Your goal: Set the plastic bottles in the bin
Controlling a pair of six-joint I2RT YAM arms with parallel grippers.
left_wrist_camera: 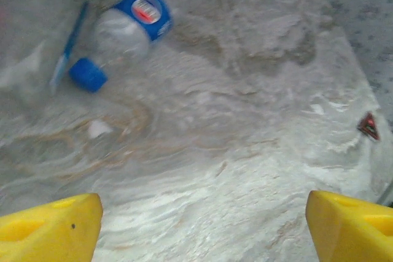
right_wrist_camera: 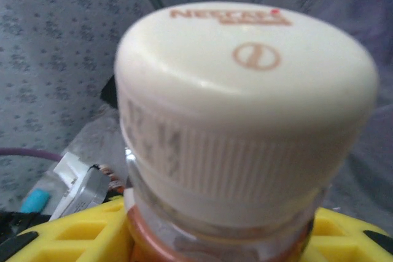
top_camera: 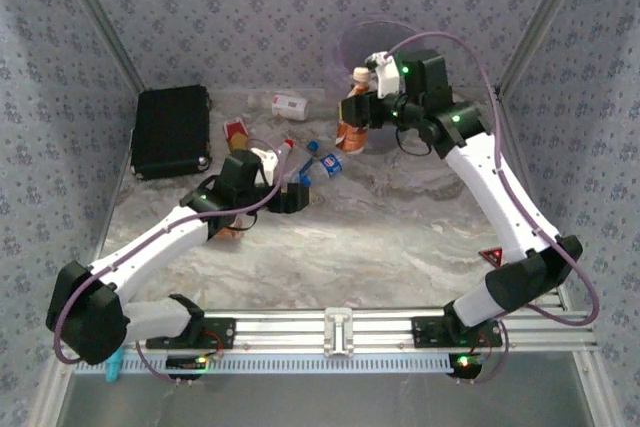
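Observation:
My right gripper [top_camera: 362,107] is shut on a copper-brown bottle [top_camera: 352,132] with a cream cap [right_wrist_camera: 245,90], held upright above the table just in front of the pale purple bin [top_camera: 372,39]. Its yellow fingers [right_wrist_camera: 73,237] press the bottle's body from both sides. My left gripper [top_camera: 290,195] hangs open over bare table, its yellow fingertips [left_wrist_camera: 49,228] wide apart with nothing between them. A clear bottle with a blue label and blue cap [left_wrist_camera: 126,29] lies on its side ahead of it [top_camera: 328,164]. A white bottle [top_camera: 290,105] and a red-labelled one [top_camera: 237,132] lie further back.
A black case [top_camera: 172,130] lies at the back left by the wall. A blue stick-like tool [left_wrist_camera: 69,44] lies next to the blue-labelled bottle. A red triangle sticker [top_camera: 491,256] marks the table at the right. Patterned walls close in three sides.

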